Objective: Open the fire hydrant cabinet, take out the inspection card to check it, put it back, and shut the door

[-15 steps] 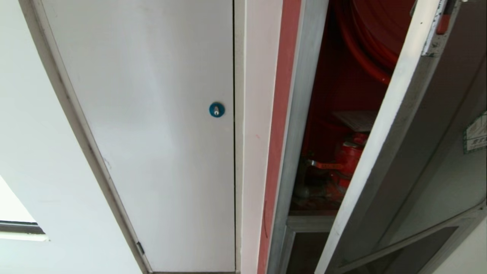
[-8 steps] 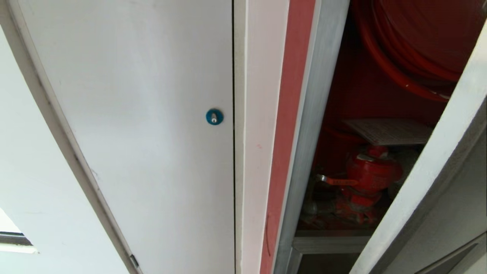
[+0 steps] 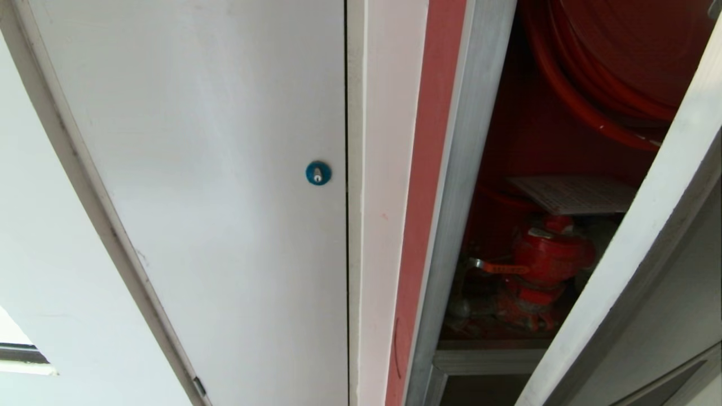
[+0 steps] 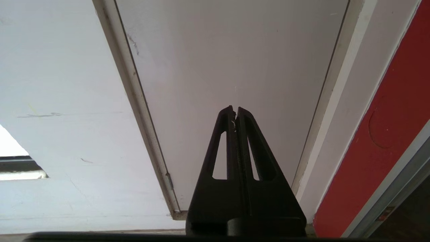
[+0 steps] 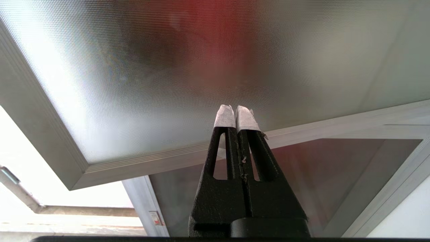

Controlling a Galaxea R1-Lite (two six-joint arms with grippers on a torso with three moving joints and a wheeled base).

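The fire hydrant cabinet (image 3: 451,225) stands open at the right of the head view, with a red interior. Inside are the red hose reel (image 3: 609,67) and, lower down, a red valve (image 3: 550,256). The inspection card (image 3: 575,194) lies flat just above the valve. The door (image 3: 632,248) stands ajar, and its silver edge crosses in front of the cabinet's right side. Neither arm shows in the head view. My right gripper (image 5: 235,111) is shut and empty, its taped tips pointing at the door's glass (image 5: 168,67). My left gripper (image 4: 235,109) is shut and empty, facing the white door (image 4: 235,50).
A plain white door (image 3: 225,197) with a blue round lock (image 3: 318,173) fills the left of the head view. A white and red strip of wall (image 3: 406,197) separates it from the cabinet. Below the open door sits a smaller glass door (image 5: 319,174) in a silver frame.
The whole head view shifted in the first half-second, and more of the cabinet's inside, the card and the valve now shows past the door's edge. Since then it holds still.
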